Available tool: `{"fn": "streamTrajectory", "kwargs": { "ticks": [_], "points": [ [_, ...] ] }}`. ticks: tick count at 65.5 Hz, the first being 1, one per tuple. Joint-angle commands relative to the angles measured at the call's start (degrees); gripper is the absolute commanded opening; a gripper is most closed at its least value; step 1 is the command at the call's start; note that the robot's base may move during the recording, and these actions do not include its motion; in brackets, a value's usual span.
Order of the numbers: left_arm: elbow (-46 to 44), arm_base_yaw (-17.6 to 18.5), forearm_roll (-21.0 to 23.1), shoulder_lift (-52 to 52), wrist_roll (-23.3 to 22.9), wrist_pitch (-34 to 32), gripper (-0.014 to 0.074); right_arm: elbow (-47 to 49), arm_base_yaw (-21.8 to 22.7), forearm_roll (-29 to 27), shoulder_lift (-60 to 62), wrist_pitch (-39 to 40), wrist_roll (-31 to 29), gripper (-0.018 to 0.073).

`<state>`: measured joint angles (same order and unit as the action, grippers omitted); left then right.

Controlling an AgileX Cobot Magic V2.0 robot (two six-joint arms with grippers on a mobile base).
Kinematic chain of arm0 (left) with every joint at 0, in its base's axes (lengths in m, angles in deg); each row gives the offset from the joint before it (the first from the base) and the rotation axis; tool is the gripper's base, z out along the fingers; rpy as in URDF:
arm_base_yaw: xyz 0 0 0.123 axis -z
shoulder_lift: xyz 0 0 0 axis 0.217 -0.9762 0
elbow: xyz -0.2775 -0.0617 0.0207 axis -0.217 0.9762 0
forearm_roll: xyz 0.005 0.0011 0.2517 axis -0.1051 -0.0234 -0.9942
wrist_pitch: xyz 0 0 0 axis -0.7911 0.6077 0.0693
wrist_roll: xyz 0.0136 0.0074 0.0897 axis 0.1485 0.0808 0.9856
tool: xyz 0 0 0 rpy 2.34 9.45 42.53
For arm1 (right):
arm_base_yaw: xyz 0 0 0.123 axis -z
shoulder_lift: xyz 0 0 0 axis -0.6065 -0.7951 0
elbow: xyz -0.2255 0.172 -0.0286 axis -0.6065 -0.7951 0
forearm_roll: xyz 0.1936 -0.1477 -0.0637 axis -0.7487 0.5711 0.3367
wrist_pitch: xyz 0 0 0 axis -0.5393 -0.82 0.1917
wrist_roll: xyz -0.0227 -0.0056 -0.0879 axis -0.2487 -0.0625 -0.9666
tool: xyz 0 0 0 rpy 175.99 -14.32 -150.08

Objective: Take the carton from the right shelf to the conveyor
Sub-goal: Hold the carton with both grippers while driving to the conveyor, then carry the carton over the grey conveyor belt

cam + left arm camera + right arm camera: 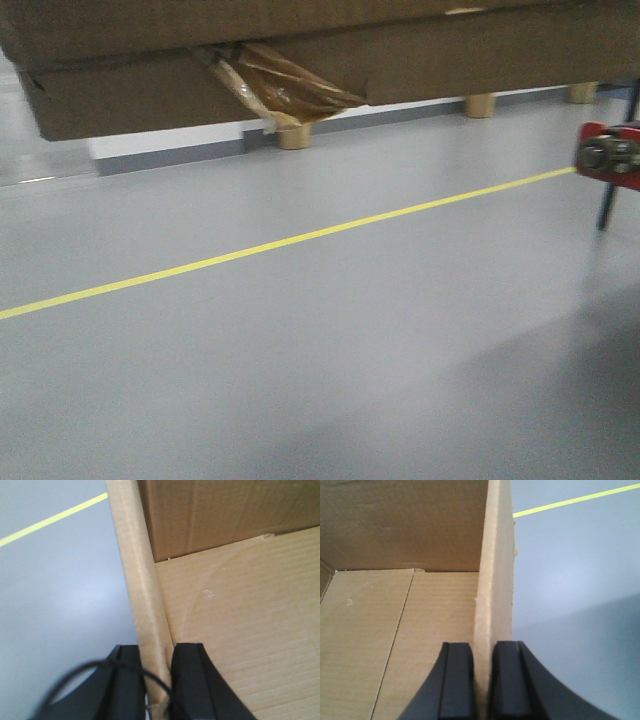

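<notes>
Front view: one carton (400,50) spans the upper edge with one tape wad (285,90) hanging beneath it. Open floor (300,380) with one yellow line (280,243) spreads below.

Left wrist view: at bottom centre, the left gripper (156,655) pinches the carton's side wall.

Right wrist view: the right gripper (482,652) pinches another wall, with open floor at right.

wide brown corrugated cardboard carton (400,60) blocking whole top of front view, smooth grey floor (320,360) open across centre and bottom, red metal fixture on dark stand (608,152) intruding at right edge, tan round feet (293,136) just below carton
</notes>
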<state>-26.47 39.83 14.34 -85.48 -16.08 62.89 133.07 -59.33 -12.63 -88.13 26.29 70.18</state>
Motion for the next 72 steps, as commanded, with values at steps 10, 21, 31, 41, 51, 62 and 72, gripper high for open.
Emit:
{"fn": "streamTrajectory", "kwargs": {
  "ticks": [10, 21, 31, 41, 51, 62, 72],
  "points": [
    [-0.2, -0.2, -7.3, 0.7, 0.7, 0.7, -0.0021, 0.3, 0.3, 1.9, 0.8, 2.6, -0.4, -0.0064],
    [-0.2, -0.2, -8.1, 0.7, 0.7, 0.7, -0.0021, 0.3, 0.3, 1.9, 0.8, 2.6, -0.4, -0.0064],
    [-0.2, -0.2, -8.2, 0.7, 0.7, 0.7, -0.0021, 0.3, 0.3, 1.9, 0.8, 2.6, -0.4, -0.0064],
    [-0.2, -0.2, -8.2, 0.7, 0.7, 0.7, -0.0021, 0.3, 0.3, 1.9, 0.8, 2.6, -0.4, -0.0064],
    [-0.2, -0.2, -8.2, 0.7, 0.7, 0.7, -0.0021, 0.3, 0.3, 1.9, 0.8, 2.6, -0.4, -0.0064],
    [-0.2, -0.2, -8.2, 0.7, 0.7, 0.7, -0.0021, 0.3, 0.3, 1.9, 0.8, 2.6, -0.4, -0.0064],
    [-0.2, -0.2, -8.2, 0.7, 0.7, 0.7, -0.0021, 0.3, 0.3, 1.9, 0.8, 2.6, -0.4, -0.0064]
  ]
}}
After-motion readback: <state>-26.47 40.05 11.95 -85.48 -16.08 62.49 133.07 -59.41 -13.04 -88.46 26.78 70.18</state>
